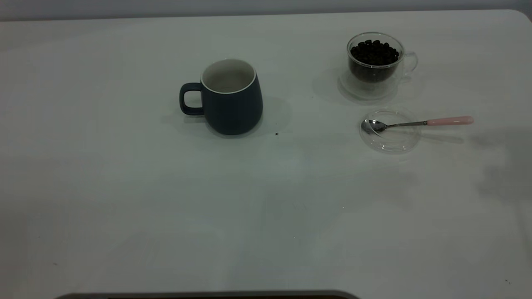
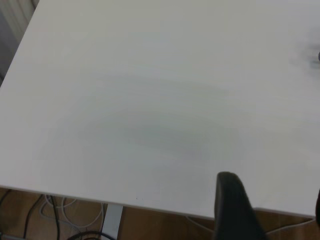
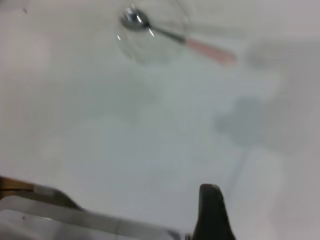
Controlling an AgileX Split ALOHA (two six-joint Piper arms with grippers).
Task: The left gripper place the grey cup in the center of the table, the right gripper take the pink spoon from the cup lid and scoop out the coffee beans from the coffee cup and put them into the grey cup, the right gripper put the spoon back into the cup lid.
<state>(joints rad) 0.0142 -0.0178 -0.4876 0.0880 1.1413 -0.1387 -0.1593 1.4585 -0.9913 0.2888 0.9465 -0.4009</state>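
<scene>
White bench (image 1: 124, 216) fills the exterior view, its far edge along a pale wall and a rounded corner at far right; the whole near half lies bare, with wide room on every side of the things. A grey cup (image 1: 230, 98) stands upright near the middle, handle toward the left, white inside. Well to its right a glass cup (image 1: 376, 64) full of beans (image 1: 375, 52) stands near the far edge. Just in front of it lies the clear lid (image 1: 390, 131), and the spoon (image 1: 415, 123) rests with its bowl in the lid and its pink handle reaching out over the rim to the right.

Neither arm shows in the exterior view. The left wrist view looks down on bare bench and its near edge, with one dark finger (image 2: 235, 207) in sight; the left jaws are part open. The right wrist view sees the lid and spoon well ahead of one dark finger (image 3: 212, 212); the right jaws are open.
</scene>
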